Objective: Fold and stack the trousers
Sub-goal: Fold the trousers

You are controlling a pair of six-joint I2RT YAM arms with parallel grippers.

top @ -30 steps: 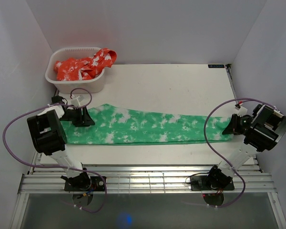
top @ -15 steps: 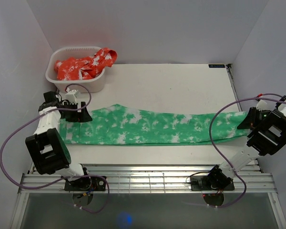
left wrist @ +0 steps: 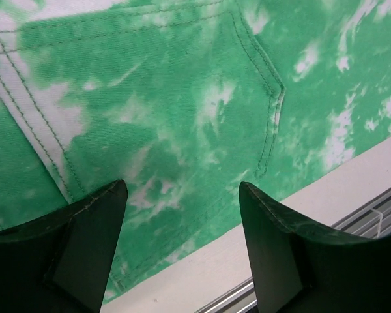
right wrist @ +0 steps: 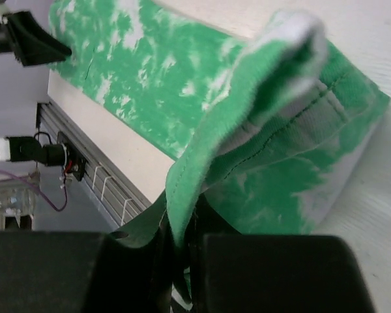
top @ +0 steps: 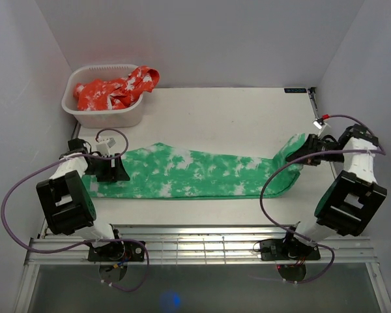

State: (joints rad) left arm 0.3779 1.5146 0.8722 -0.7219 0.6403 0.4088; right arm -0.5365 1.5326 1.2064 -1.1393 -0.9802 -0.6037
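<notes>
The left arm point(top: 65, 195) crooks low over the waist end of the trousers point(top: 189, 173), and the right arm point(top: 352, 195) reaches inward at the other end. Green with white blotches, they lie lengthwise across the table point(top: 234, 117), with the hem raised and curled. The left gripper point(left wrist: 182, 195) gapes empty over a pocket point(left wrist: 182, 98); the right gripper point(right wrist: 179, 241) pinches the hem.

We find a robotics lab cell: plain white walls point(top: 202, 39) enclosing a white worktop point(top: 228, 117), arms point(top: 65, 199) bolted to an aluminium rail point(top: 202, 251)
</notes>
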